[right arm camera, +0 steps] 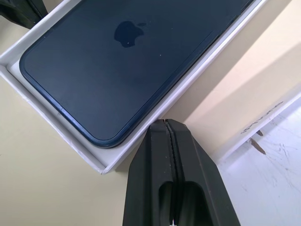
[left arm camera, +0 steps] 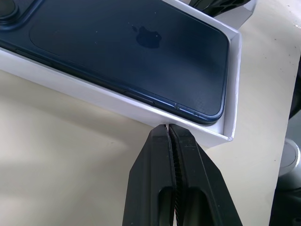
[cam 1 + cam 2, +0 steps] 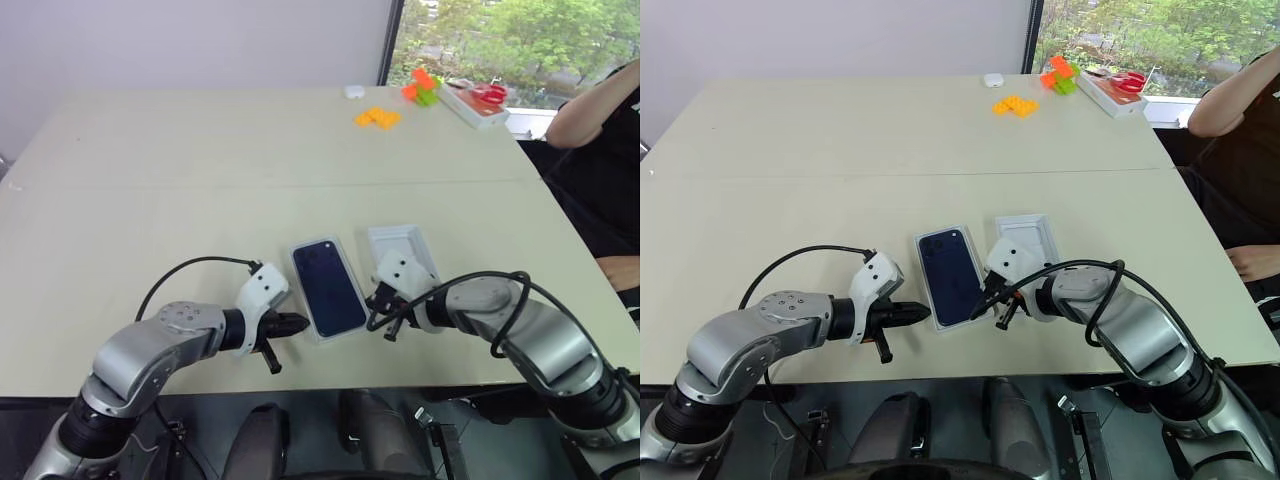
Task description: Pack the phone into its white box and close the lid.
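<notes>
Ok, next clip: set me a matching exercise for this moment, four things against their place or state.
Things:
1. phone
2. lid
3. left gripper
4. orange blocks

Place or state:
A. far side of the table, near the window
B. shut, empty, by the white box's outer wall
C. lying back-up inside the white box
D. open side up on the table, beside the white box and partly behind the right gripper

Pairs: 1-C, 2-D, 3-B, 4-A
</notes>
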You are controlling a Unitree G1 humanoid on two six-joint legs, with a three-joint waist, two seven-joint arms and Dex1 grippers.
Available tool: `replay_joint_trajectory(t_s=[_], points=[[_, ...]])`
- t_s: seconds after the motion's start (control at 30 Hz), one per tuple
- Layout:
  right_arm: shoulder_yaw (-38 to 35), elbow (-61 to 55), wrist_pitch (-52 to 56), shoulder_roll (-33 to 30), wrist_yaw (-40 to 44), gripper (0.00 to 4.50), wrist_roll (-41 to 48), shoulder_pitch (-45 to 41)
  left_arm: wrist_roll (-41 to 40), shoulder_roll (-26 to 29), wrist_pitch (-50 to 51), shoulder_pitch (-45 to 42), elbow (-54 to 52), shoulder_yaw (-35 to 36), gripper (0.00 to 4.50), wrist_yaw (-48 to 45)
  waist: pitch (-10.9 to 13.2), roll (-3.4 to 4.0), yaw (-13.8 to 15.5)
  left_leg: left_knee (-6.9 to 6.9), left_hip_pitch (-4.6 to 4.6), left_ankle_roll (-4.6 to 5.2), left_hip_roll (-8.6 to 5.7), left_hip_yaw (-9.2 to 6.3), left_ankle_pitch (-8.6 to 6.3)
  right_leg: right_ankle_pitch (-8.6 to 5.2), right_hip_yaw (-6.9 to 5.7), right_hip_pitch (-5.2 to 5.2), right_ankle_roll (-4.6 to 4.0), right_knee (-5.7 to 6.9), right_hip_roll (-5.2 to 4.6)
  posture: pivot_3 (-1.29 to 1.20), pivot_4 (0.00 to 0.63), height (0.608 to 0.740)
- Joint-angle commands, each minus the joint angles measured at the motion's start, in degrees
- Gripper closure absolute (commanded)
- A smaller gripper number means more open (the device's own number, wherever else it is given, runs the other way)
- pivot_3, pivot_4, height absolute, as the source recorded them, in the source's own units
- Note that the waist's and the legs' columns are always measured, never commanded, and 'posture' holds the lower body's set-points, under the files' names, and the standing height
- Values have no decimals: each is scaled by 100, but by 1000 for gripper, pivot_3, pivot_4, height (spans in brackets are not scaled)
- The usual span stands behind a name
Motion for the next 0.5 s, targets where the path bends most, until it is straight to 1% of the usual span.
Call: replay_joint_trajectory(t_s=[0.03, 0.37, 0.5], points=[[129, -588, -84, 136, 293, 4500, 484, -27, -69, -202, -210, -166, -146, -107, 4387, -48, 0, 0, 1, 0, 0, 0, 0, 0, 0, 0, 0, 0, 0, 0, 0, 0, 150, 740], [72, -566, 41, 111, 334, 4500, 662, -25, 140, -386, -281, -325, 107, -47, 4387, 74, -1, 0, 3, 1, 2, 0, -1, 0, 0, 0, 0, 3, 0, 0, 0, 0, 150, 740], [73, -557, -5, 70, 312, 4500, 682, 2, 151, -375, -271, -316, 80, -50, 4387, 23, -1, 0, 1, 1, 1, 0, -1, -2, 0, 2, -1, 3, -3, 1, 0, 0, 150, 740]])
